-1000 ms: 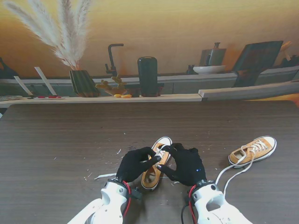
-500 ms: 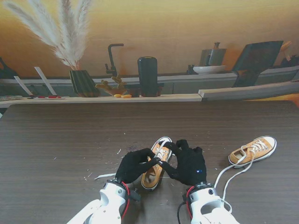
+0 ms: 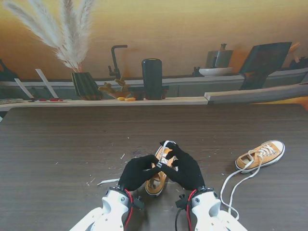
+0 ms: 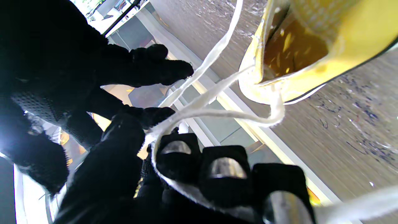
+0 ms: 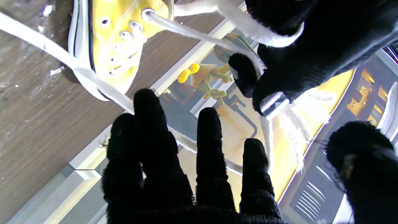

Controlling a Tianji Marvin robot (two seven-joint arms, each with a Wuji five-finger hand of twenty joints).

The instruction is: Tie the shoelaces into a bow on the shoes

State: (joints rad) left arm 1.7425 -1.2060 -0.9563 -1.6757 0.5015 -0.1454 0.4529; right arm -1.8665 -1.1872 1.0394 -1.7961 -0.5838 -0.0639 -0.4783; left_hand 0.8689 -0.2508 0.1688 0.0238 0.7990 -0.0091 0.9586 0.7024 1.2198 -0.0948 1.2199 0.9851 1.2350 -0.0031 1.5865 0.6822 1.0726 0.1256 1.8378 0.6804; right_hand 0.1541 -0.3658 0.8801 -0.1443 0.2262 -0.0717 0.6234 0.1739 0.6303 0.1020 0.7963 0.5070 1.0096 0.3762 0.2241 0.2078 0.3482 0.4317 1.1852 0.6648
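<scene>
The right robot hand (image 3: pixel 184 168) slides left and closes in over the near shoe (image 3: pixel 160 168), now covering more of its lacing than a second ago. Its fingertips reach farther from me, up to the toe cap, lifting a white lace (image 3: pixel 168 143) there. The left robot hand (image 3: pixel 137 172) stays almost still, and the two gloved hands still meet above the shoe, as before. The right forearm swings inward with its hand.

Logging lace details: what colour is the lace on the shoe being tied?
White lace, clearest in the left wrist view.
</scene>
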